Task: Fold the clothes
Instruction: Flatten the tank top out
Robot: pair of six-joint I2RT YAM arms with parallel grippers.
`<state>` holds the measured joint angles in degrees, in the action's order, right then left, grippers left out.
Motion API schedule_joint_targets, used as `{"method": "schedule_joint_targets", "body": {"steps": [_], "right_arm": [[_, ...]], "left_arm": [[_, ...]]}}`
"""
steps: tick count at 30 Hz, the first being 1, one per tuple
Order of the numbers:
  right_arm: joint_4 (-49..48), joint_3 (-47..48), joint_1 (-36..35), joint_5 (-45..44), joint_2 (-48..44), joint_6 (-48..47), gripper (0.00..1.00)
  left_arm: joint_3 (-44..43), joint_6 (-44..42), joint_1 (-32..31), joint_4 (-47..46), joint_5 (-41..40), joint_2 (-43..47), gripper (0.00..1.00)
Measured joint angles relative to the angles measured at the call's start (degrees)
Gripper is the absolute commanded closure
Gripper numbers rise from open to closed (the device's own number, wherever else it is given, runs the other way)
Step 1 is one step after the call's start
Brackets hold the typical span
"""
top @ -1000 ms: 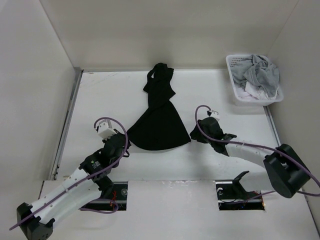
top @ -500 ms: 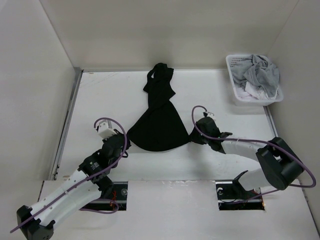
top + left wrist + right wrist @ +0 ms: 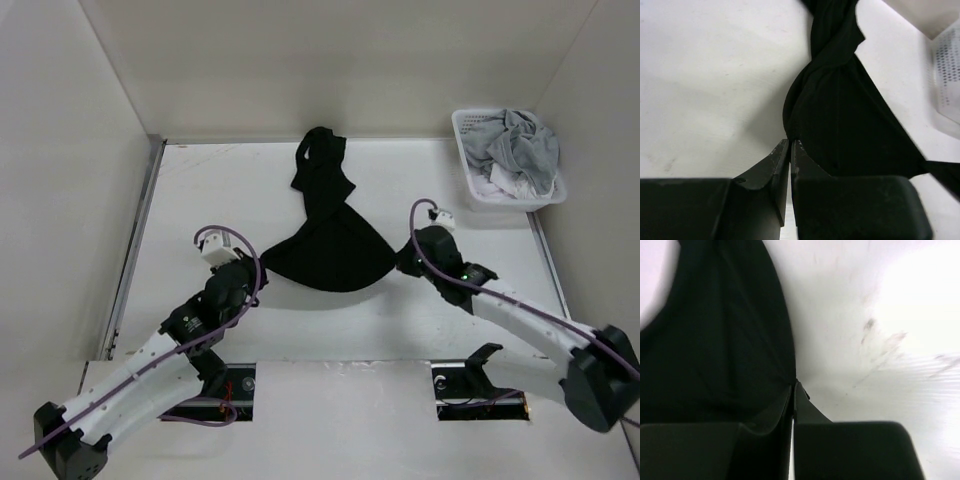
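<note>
While in left hand and right hand, plain black clothes.

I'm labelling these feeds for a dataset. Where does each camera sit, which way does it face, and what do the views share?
Top external: above and behind the arm bases, looking down at the white table; left arm and right arm show.
Left wrist: on the left arm, looking along shut jaws pinching the plain black soft fabric garment.
Right wrist: on the right arm, looking along shut jaws at the garment's opposite corner.
Shared: all show the garment; top and left wrist catch the white perforated plastic basket.
</note>
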<state>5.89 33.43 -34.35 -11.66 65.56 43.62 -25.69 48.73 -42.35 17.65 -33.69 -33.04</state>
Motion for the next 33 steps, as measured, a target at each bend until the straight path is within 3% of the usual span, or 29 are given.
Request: {"method": "schedule_joint_targets", "body": {"steps": [3,5,8,11,14,17,21,27,33], "right_arm": [[8.66,6.86,-1.97,-6.36,-7.69,-2.62,0.87],[12.07,11.15,-5.38,-9.51,-8.46,-3.65,0.69],[14.1,13.0,-14.4,-11.5,-4.87,-3.67,0.5],[16.17,10.82,-21.29,-10.82,0.52,-3.21,0.43],[17.18,5.6,-20.24,-9.84,-0.94,-2.6,0.45],[15.74,1.62,-15.26,-8.59,-4.11,-1.16,0.56],[11.17,-0.81,-11.87,-5.73,-0.81,1.09,0.57],[3.87,-0.48,-20.2,-1.38,10.1,4.61,0.51],[-1.9,0.96,-24.7,-0.31,15.02,9.25,0.56]], "left_arm": [[-1.88,-0.85,-0.83,-2.91,1.22,-2.21,0.97],[-2.16,-1.6,-0.66,-3.8,1.7,-2.05,0.97],[-2.16,-2.73,3.1,-1.09,2.03,1.97,0.97],[-2.16,-3.82,9.99,3.13,1.97,8.24,0.97],[-2.21,-4.55,15.47,6.21,1.81,12.31,0.97],[-2.21,-4.7,17.68,8.87,2.27,12.52,0.97],[-2.21,-4.63,19.41,10.54,3.17,12.57,0.97],[-2.21,-4.61,19.82,10.93,4.94,12.28,0.97],[-2.19,-4.61,19.74,10.86,5.97,12.22,0.97]]}}
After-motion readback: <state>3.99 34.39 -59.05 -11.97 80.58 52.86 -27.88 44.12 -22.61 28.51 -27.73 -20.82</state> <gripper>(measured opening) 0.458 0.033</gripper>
